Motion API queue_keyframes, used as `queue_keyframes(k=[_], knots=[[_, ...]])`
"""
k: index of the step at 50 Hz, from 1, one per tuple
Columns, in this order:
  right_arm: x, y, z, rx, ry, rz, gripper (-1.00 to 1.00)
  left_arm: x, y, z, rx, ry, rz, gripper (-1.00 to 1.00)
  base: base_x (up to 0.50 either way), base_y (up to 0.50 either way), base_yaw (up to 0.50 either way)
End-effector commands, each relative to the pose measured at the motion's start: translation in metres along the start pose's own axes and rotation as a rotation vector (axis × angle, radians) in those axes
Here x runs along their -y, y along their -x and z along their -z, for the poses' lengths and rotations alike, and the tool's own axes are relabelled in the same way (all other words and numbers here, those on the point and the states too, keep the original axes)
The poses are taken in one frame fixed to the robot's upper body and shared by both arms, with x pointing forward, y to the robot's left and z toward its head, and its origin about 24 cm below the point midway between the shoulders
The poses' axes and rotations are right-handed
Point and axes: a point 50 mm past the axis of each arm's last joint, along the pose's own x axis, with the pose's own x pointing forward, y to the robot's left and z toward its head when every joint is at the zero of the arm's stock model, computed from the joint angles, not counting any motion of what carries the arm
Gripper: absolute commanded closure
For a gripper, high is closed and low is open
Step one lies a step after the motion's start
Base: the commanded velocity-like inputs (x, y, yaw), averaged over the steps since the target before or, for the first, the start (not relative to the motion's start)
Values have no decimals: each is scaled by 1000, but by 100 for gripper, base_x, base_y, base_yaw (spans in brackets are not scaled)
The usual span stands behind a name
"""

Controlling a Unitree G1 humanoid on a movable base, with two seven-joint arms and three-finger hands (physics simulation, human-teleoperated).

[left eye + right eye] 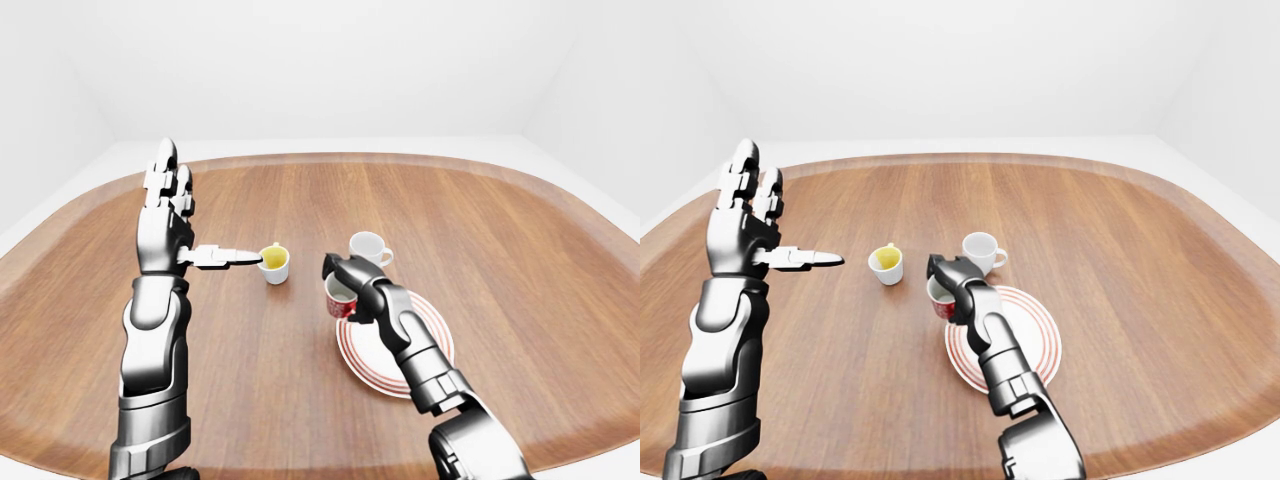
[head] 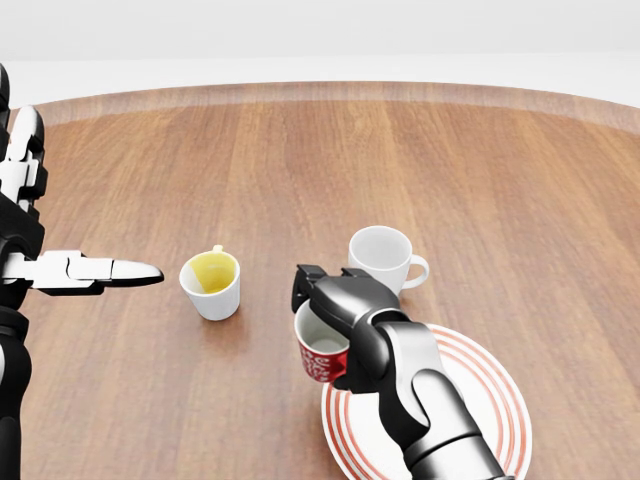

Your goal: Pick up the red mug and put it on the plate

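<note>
Red mug point(image 2: 322, 357) upright, at left rim of the red-ringed white plate point(image 2: 490, 400)

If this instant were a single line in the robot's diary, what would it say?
phase: carrying | right hand: shut on red mug | mug: at plate left rim | left hand: open, idle

Head view close, downward; eye views wider, share table point(image 1: 500, 230).
</note>
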Motion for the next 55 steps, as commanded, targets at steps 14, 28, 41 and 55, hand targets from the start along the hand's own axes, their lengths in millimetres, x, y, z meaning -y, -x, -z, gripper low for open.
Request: queue_keyframes(k=[14, 28, 41, 55], knots=[[-5, 3, 34, -110, 26, 5, 100, 1, -1, -1, 6, -2, 2, -100, 0, 0, 0], [-12, 1, 55, -164, -14, 3, 100, 1, -2, 0, 2, -2, 2, -100, 0, 0, 0], [-27, 4, 74, -218, -38, -12, 100, 2, -2, 1, -2, -2, 2, -100, 0, 0, 0], [-35, 6, 83, -246, -45, -23, 100, 2, -2, 0, -1, -2, 2, -100, 0, 0, 0]])
